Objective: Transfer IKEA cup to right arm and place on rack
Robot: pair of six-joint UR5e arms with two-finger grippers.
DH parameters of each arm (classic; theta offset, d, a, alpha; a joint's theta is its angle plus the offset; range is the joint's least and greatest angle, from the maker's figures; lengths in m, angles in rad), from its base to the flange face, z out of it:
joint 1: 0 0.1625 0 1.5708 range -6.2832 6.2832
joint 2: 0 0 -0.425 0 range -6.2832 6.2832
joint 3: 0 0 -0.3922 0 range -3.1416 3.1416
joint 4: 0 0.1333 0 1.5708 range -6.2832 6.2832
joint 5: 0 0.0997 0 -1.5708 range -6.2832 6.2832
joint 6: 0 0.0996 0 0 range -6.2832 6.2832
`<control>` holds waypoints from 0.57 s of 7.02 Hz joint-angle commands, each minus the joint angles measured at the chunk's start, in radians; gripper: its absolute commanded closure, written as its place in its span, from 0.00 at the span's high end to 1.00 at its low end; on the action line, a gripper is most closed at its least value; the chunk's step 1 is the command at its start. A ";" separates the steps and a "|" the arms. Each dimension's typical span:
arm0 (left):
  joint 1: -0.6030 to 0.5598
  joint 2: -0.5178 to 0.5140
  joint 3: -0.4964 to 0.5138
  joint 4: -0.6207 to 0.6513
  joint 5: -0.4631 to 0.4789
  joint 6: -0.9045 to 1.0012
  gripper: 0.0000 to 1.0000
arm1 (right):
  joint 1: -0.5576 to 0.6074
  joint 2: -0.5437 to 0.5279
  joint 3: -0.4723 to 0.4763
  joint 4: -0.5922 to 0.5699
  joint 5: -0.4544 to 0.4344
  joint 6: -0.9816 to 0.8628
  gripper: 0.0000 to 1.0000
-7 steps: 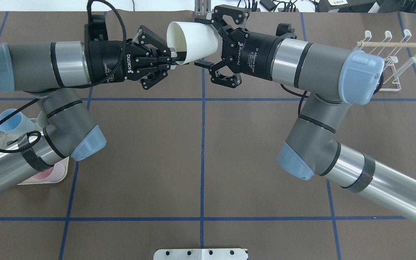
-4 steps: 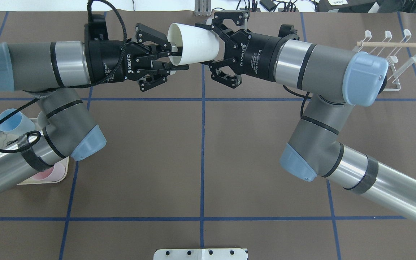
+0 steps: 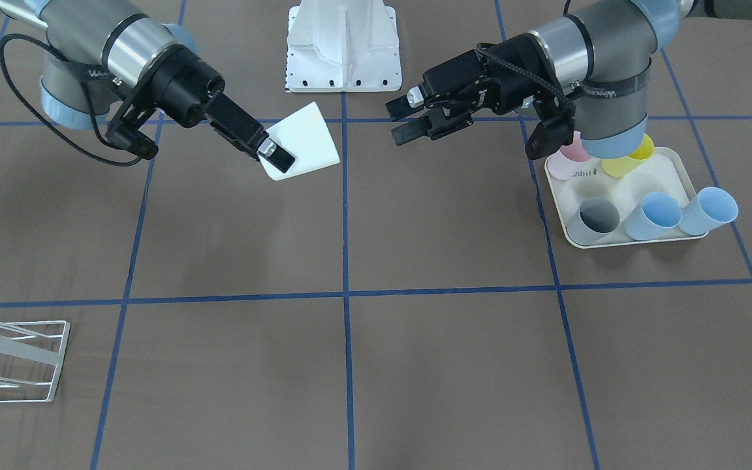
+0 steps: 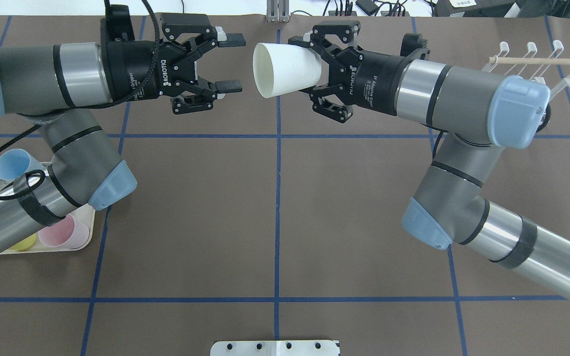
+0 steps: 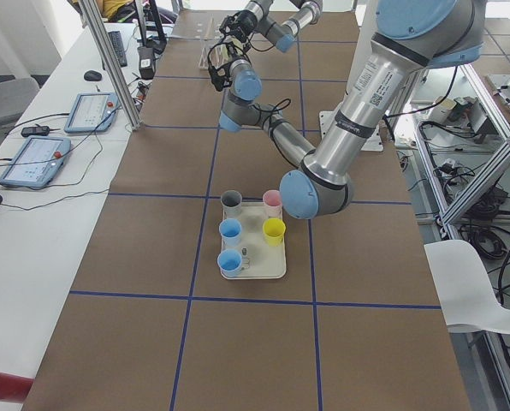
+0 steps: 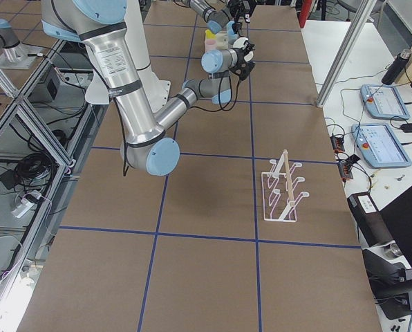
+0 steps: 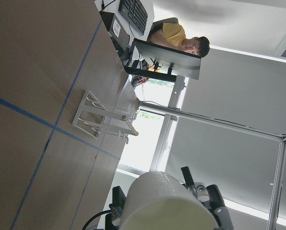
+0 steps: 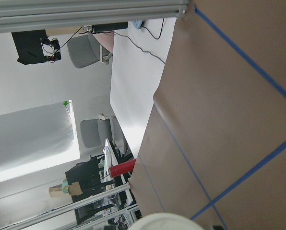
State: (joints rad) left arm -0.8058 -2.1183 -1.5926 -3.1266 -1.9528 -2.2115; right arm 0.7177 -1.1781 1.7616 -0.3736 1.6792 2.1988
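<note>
Looking light and slick, IKEA cup [image 4: 285, 69] is held by its base in right pincer [image 4: 317, 66]; left pincer [image 4: 231, 62] gapes empty.

Above the far middle of the table [image 4: 191, 222], an IKEA cup [image 4: 287, 69] lying sideways in the right gripper [image 4: 317, 66], mouth toward the left gripper [image 4: 234, 62], near it but apart. At the table's far right corner, behind the right arm's elbow, the rack [image 4: 542, 61]. At the table's left edge, partly under the left arm, a tray [image 3: 666, 173] with five cups [image 3: 657, 215] on it.
</note>
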 commanded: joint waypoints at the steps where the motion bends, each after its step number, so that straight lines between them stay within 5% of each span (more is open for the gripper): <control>1: -0.004 0.034 0.002 0.002 0.000 0.053 0.82 | 0.113 -0.147 0.002 -0.087 -0.012 -0.349 0.00; 4: 0.000 0.041 0.000 0.000 0.003 0.055 0.83 | 0.291 -0.342 0.010 -0.161 -0.069 -0.961 0.00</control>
State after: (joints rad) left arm -0.8066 -2.0793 -1.5903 -3.1261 -1.9513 -2.1578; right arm 0.9423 -1.4592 1.7650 -0.5001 1.6502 1.4473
